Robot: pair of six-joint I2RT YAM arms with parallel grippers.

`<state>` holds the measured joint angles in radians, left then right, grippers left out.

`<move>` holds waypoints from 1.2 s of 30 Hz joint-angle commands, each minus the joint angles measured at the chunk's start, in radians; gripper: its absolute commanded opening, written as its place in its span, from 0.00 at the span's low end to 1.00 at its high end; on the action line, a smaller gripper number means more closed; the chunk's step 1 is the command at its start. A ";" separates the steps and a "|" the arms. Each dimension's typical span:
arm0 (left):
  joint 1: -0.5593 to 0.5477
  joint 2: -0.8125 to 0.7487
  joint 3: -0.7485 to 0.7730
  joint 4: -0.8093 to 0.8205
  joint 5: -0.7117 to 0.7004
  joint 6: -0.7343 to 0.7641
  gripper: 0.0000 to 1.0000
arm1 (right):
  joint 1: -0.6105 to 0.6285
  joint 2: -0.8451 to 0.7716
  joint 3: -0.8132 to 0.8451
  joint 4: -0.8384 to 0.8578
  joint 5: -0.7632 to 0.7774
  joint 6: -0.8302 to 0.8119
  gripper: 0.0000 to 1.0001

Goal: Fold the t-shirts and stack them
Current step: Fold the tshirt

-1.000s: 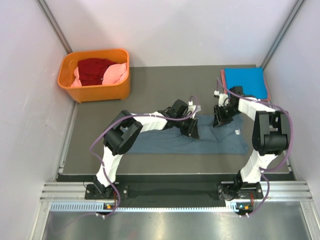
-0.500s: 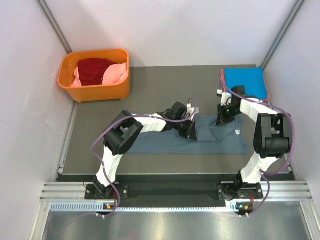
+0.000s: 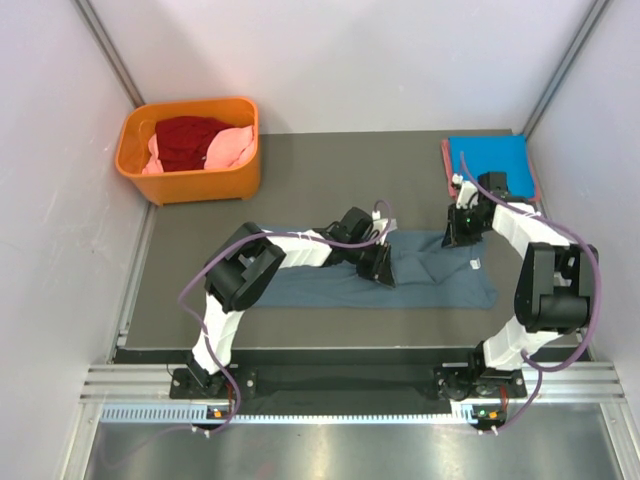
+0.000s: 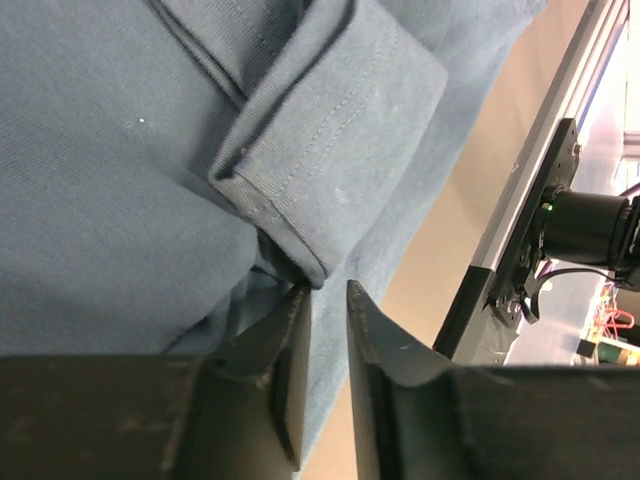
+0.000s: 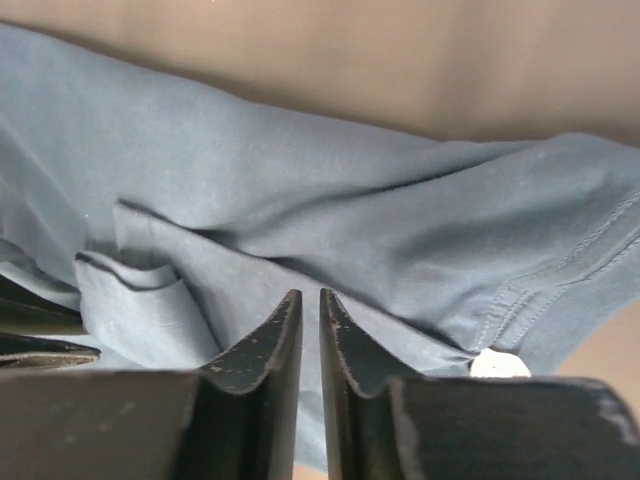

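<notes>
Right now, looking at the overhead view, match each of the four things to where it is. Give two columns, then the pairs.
1 grey-blue t-shirt
2 bright blue t-shirt
3 dark red t-shirt
4 orange basket

A inside the basket
B folded at the far right corner of the table
C at the far left corner of the table
D spread across the middle of the table

Pairs: 1-D, 2-B, 3-A, 4-C.
</notes>
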<state>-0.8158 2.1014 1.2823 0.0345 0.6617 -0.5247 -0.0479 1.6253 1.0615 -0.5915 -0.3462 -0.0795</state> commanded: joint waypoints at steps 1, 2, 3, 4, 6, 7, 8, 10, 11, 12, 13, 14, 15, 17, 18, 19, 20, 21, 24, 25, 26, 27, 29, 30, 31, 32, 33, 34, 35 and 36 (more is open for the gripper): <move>-0.006 -0.073 0.011 0.038 -0.013 0.009 0.27 | 0.005 -0.015 0.023 0.018 -0.033 0.001 0.15; -0.006 -0.076 0.024 0.033 -0.034 0.009 0.29 | 0.013 -0.015 0.025 0.019 -0.034 -0.002 0.17; -0.006 -0.080 0.028 0.028 -0.043 0.009 0.31 | 0.016 -0.016 0.025 0.027 -0.039 -0.002 0.18; -0.005 -0.081 0.032 0.028 -0.057 0.006 0.32 | 0.019 -0.021 0.025 0.030 -0.045 -0.005 0.19; -0.005 -0.073 0.048 0.021 -0.091 0.000 0.32 | 0.026 -0.018 0.029 0.027 -0.056 -0.005 0.21; -0.006 -0.069 0.055 0.010 -0.100 0.000 0.33 | 0.029 -0.012 0.032 0.024 -0.054 -0.009 0.22; -0.005 -0.066 0.058 0.010 -0.112 -0.004 0.33 | 0.036 -0.008 0.037 0.019 -0.051 -0.011 0.24; -0.006 -0.058 0.060 0.013 -0.125 -0.011 0.34 | 0.040 -0.004 0.038 0.016 -0.053 -0.020 0.26; -0.006 -0.055 0.058 0.016 -0.128 -0.015 0.34 | 0.040 -0.002 0.040 0.016 -0.056 -0.025 0.30; -0.005 -0.049 0.058 0.022 -0.129 -0.015 0.34 | 0.072 0.004 0.041 0.012 -0.057 -0.040 0.33; -0.005 -0.046 0.060 0.028 -0.128 -0.017 0.34 | 0.091 0.008 0.046 0.012 -0.054 -0.049 0.36; -0.006 -0.043 0.063 0.031 -0.123 -0.017 0.34 | 0.101 0.013 0.051 0.010 -0.053 -0.058 0.38; -0.005 -0.035 0.068 0.031 -0.117 -0.015 0.35 | 0.109 0.025 0.055 0.009 -0.050 -0.077 0.39; -0.006 -0.027 0.075 0.034 -0.111 -0.012 0.35 | 0.131 0.041 0.074 0.002 -0.050 -0.094 0.40; -0.006 -0.023 0.077 0.035 -0.108 -0.012 0.35 | 0.135 0.048 0.080 -0.002 -0.051 -0.101 0.41; -0.006 -0.020 0.083 0.035 -0.103 -0.011 0.35 | 0.140 0.063 0.086 -0.005 -0.053 -0.114 0.41; -0.006 -0.015 0.086 0.035 -0.099 -0.006 0.34 | 0.143 0.073 0.097 -0.004 -0.059 -0.120 0.41; -0.006 -0.015 0.086 0.035 -0.097 -0.005 0.33 | 0.145 0.091 0.103 -0.005 -0.062 -0.132 0.41; -0.006 -0.012 0.086 0.033 -0.093 0.002 0.20 | 0.151 0.123 0.117 0.001 -0.050 -0.163 0.41; -0.006 -0.011 0.084 0.033 -0.086 0.003 0.12 | 0.161 0.130 0.118 -0.001 -0.050 -0.175 0.41; -0.006 -0.004 0.084 0.033 -0.080 0.005 0.07 | 0.167 0.136 0.126 -0.010 -0.050 -0.184 0.41; -0.006 -0.001 0.083 0.033 -0.076 0.003 0.00 | 0.174 0.146 0.129 -0.011 -0.050 -0.196 0.42; -0.006 0.003 0.071 0.039 -0.067 -0.001 0.00 | 0.189 0.159 0.137 -0.024 -0.051 -0.210 0.42; -0.005 0.005 0.065 0.044 -0.066 -0.006 0.00 | 0.192 0.174 0.140 -0.028 -0.051 -0.219 0.42; -0.008 0.003 0.052 0.059 -0.063 -0.009 0.00 | 0.195 0.182 0.143 -0.031 -0.051 -0.223 0.42; -0.008 0.003 0.046 0.062 -0.065 -0.014 0.00 | 0.195 0.189 0.144 -0.033 -0.044 -0.223 0.42; -0.006 0.003 0.039 0.070 -0.063 -0.014 0.00 | 0.197 0.200 0.144 -0.036 -0.043 -0.227 0.42; -0.008 0.002 0.035 0.068 -0.065 -0.015 0.00 | 0.197 0.205 0.146 -0.040 -0.045 -0.232 0.42; -0.006 0.002 0.034 0.068 -0.065 -0.014 0.00 | 0.197 0.208 0.144 -0.045 -0.050 -0.233 0.41; -0.008 0.003 0.035 0.065 -0.065 -0.014 0.00 | 0.197 0.208 0.146 -0.047 -0.050 -0.233 0.41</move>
<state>-0.8177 2.0995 1.3262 0.0479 0.5762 -0.5343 0.1410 1.8210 1.1725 -0.6277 -0.3874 -0.2722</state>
